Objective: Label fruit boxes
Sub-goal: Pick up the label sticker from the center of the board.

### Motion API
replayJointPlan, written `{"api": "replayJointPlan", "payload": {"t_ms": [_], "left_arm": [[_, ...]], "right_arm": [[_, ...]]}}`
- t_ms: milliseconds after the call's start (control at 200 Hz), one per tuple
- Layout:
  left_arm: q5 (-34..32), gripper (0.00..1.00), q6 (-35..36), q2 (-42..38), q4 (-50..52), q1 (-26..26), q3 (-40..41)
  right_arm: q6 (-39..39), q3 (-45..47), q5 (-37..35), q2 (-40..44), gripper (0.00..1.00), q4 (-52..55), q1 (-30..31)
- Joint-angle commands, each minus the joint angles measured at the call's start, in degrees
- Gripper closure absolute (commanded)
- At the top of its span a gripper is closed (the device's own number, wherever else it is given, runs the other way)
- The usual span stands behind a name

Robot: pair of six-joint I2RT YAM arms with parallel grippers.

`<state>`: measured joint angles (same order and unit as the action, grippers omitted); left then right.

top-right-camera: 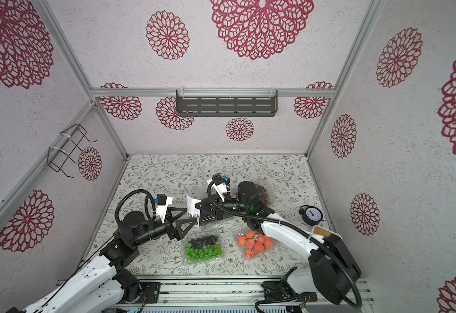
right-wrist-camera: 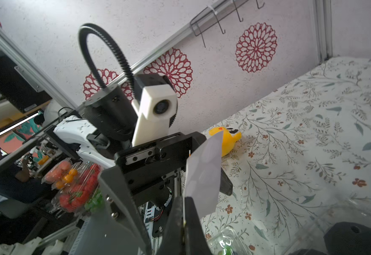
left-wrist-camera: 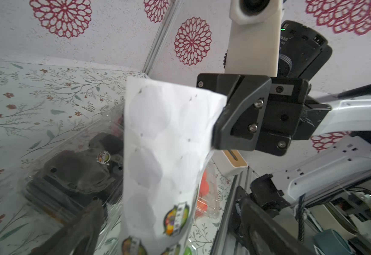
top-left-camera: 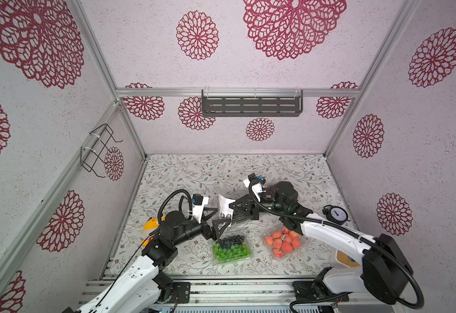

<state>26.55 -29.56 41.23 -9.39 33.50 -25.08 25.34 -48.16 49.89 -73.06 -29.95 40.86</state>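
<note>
We saw the floral tabletop [top-left-camera: 289, 168] w/ both arms meeting over its middle at the white sticker sheet [top-left-camera: 224, 202], our ref for every place below. The right gripper [top-left-camera: 232, 206] was clamped on the sheet's edge, holding it upright off the table. The right wrist view showed the paper pinched btwn closed fingers [right-wrist-camera: 193, 220]. The left gripper [top-left-camera: 220, 215] stood spread wide w/ the sheet's lower end btwn its fingers; whether either touched the paper we couldn't tell.

Fruit boxes:
- The green-and-blue punnet [top-left-camera: 231, 248] sat robot-side of the sheet, close by.
- The orange-red punnet [top-left-camera: 282, 241] sat robot-side & toward the right arm.
- The dark-purple punnet [top-right-camera: 265, 193] lay beyond the sheet on the right-arm side, mostly hidden by that arm.
- The black-fruit punnet [left-wrist-camera: 74, 174] lay just below the sheet, w/ one label [left-wrist-camera: 104, 157] on its lid.

A round dial gauge [top-left-camera: 336, 214] stood well apart from the sheet toward the right wall. A yellow plush toy [top-left-camera: 151, 225] lay on the sheet's left-arm side.
</note>
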Motion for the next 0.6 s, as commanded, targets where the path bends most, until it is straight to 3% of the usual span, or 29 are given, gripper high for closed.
{"api": "replayJointPlan", "payload": {"t_ms": [0,90,325,455,595], "left_arm": [[7.00,0.01,1.72,-2.39,-7.15,0.08,-0.31],[12.56,0.02,3.35,-2.99,-10.71,0.08,-0.33],[18.96,0.01,2.81,-0.50,-17.87,0.68,-1.67],[22.74,0.13,2.97,2.33,-18.53,1.23,-3.75],[22.79,0.42,4.40,2.98,-15.67,1.33,-4.46]], "right_arm": [[-7.79,-1.07,2.50,5.86,1.00,7.09,0.01],[-9.93,-0.43,5.33,8.85,1.00,8.49,0.01],[-10.27,0.27,11.89,12.35,1.00,6.21,0.01],[-8.50,-0.05,14.03,11.41,1.00,3.45,0.01],[-8.64,-1.46,13.87,10.65,1.00,4.63,-0.08]]}}
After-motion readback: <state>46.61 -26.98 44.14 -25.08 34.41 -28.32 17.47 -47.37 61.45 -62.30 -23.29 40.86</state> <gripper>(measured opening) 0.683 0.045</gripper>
